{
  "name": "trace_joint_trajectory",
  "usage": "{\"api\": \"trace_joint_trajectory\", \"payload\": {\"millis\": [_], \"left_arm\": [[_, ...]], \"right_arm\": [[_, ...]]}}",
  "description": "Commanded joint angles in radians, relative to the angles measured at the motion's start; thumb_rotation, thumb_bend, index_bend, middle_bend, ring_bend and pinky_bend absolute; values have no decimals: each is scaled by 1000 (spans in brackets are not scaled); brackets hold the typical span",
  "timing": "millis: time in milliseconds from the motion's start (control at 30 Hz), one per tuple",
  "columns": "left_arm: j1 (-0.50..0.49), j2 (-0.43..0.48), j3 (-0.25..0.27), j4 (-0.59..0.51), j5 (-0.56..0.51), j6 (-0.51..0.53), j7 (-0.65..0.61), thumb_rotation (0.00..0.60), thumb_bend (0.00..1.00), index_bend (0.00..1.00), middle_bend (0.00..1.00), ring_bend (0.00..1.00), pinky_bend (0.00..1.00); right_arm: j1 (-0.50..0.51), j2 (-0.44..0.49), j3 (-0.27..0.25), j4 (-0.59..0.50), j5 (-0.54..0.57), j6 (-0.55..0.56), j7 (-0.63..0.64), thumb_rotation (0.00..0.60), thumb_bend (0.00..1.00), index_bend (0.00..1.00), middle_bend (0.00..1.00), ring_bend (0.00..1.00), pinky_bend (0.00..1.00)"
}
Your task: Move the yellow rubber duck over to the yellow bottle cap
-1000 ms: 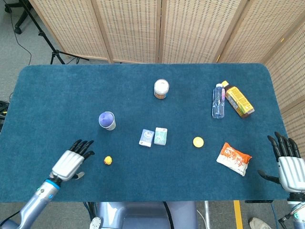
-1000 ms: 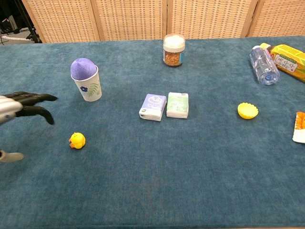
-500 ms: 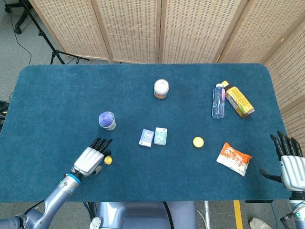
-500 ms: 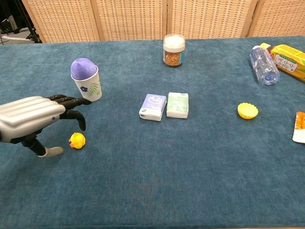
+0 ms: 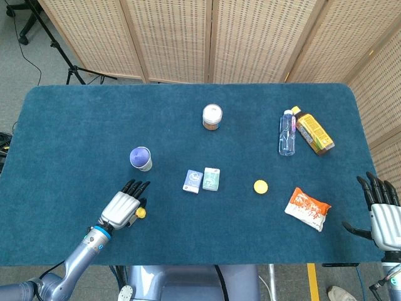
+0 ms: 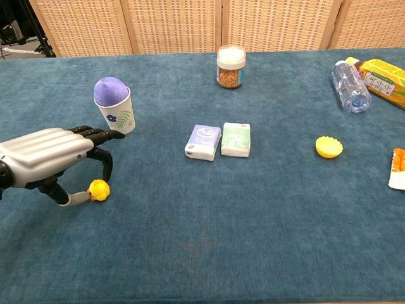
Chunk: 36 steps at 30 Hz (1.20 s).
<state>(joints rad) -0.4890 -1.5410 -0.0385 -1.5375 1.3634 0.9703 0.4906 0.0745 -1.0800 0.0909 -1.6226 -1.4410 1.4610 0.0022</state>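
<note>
The small yellow rubber duck [image 6: 99,190] sits on the blue cloth at the front left, also seen from the head camera as the duck [image 5: 141,213]. My left hand [image 6: 47,158] is over it: the thumb touches its left side and one finger curls down onto its right side, pinching it, while the other fingers reach toward the cup. The yellow bottle cap [image 6: 329,147] lies open side up far off to the right, in the head view the cap [image 5: 260,186]. My right hand [image 5: 381,216] hangs past the table's right front edge, fingers spread, holding nothing.
A paper cup with a purple top [image 6: 114,104] stands just behind my left hand. Two small packets [image 6: 219,140] lie mid-table between duck and cap. A jar [image 6: 231,65], a lying bottle [image 6: 349,86], a yellow carton [image 6: 385,80] and an orange snack bag [image 5: 307,208] sit further off.
My left hand moved right and forward to the duck, then curled its thumb and a finger onto it. The duck shifted slightly toward the thumb. The right hand barely moved.
</note>
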Motion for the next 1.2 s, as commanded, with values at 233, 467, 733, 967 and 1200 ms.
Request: {"api": "trace_joint_trajectory", "payload": {"millis": [233,467,733,967,1200], "left_arm": [[-11,24,-5,-42,30,41,-43,600,365,527,0,0,0],[-84,16,-54,-119,102,42,-41,600,360,528,0,0,0],[-271,-114,-114,-32,187,-90,-35,600,359,580,0,0,0],[-377,-252,-150,97,171,-154,-34,600,354,589,0,0,0],[-453,-351,-164,235,124,-217,-21,600,352,589,0,0,0]], "right_arm": [[0,0,-1,-2,1,-1,-1,600,0,18,0,0,0],[0,1,1,-3,5,-2,-4,600,0,18,0,0,0],[2,-2,10,4,25,-8,-6,600,0,18,0,0,0],[7,-7,20,15,55,-22,-12,600,0,18,0,0,0],[8,-8,30,26,81,-32,-10,600,0,18,0,0,0]]}}
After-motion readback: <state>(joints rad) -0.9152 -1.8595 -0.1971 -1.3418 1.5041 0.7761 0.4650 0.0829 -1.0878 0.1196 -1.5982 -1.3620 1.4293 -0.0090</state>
